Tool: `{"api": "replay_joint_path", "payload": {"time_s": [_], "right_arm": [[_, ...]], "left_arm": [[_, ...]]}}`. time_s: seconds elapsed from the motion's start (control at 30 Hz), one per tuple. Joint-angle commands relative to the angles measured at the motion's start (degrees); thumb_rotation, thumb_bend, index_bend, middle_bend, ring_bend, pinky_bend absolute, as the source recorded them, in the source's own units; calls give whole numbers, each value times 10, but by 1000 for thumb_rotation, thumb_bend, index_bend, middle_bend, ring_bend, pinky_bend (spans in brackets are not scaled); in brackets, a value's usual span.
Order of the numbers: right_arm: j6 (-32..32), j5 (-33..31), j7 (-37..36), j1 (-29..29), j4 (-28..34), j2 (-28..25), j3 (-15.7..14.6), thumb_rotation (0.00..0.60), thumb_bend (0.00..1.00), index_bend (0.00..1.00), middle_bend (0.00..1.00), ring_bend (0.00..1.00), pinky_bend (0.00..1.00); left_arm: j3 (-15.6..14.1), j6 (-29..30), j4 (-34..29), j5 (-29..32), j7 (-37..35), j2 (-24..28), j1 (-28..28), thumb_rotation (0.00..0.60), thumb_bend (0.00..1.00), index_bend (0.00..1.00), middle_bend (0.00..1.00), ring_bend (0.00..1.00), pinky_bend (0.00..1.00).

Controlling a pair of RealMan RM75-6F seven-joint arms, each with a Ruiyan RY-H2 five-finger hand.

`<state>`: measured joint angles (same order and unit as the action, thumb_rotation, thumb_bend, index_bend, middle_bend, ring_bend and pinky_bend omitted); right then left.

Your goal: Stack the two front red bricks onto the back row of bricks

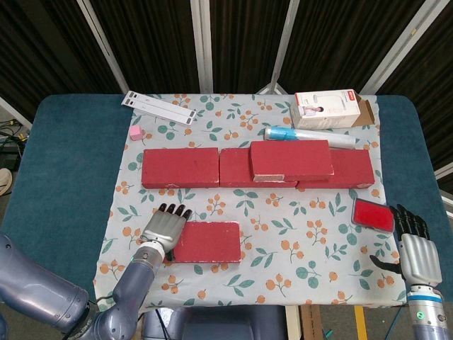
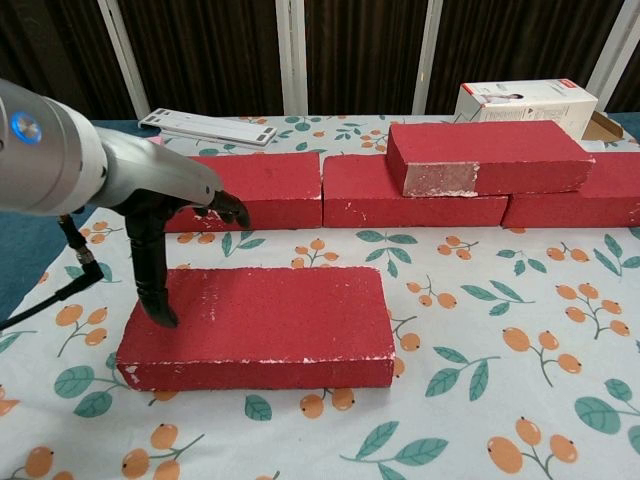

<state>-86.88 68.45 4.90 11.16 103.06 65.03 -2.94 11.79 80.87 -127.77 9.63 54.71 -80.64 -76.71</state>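
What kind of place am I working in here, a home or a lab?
Probably a lab or test bench: a table under a patterned cloth, dark slatted panels behind, and staged props such as red bricks and a white box.

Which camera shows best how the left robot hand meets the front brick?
The chest view: the left robot hand is close, its thumb reaching down onto the front brick near the left end. The head view shows the hand from above, covering that end.

- My blue-topped table (image 1: pixel 64 163) carries a white cloth printed with oranges and leaves (image 1: pixel 283 227).
- My flat red pad (image 1: pixel 373 213) lies at that cloth's right edge.
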Motion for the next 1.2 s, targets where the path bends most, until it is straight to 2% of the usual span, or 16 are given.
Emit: {"api": "replay_joint_path", "payload": {"time_s": [0.03, 0.63, 1.2], "right_arm": [[3, -1, 1, -3, 0, -1, 4, 600, 68, 0, 0, 0, 0], [19, 6, 1, -17, -4, -1, 27, 600, 69, 0, 0, 0, 0], [31, 10, -3, -30, -4, -4, 44, 600, 69, 0, 0, 0, 0]], "left_arm": [[-4, 5, 12, -7, 2, -19, -1, 600, 0, 0, 0, 0, 0], [-7, 27, 59, -35, 8, -94, 6, 600, 0, 0, 0, 0, 0], [-4, 43, 84, -48, 28, -136, 17, 600, 0, 0, 0, 0, 0]]}}
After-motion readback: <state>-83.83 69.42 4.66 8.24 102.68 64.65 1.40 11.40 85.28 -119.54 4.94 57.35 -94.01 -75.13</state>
